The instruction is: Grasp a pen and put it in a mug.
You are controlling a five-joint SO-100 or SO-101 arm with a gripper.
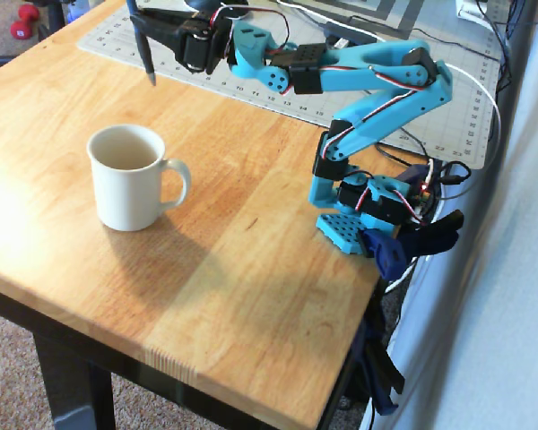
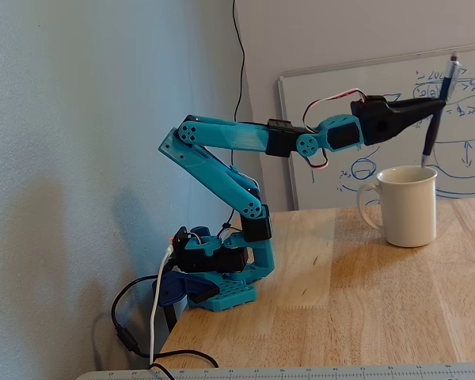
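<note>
Turquoise arm stretched out level from its base at the table's right edge in the overhead view, reaching toward the far left corner. Black gripper clamped on pen, held high in the air, nearly upright, slightly tilted. In the fixed view, lower end of pen above and just behind the rim of mug, not inside it; upper end sticking up past the gripper against the whiteboard. In the overhead view, pen over the left end of the cutting mat, beyond the mug, lower tip by the mat's near edge. Mug upright near the table's left edge, handle pointing right in the overhead view, beige inside showing. Cables trailing along the right edge beside the base.
</note>
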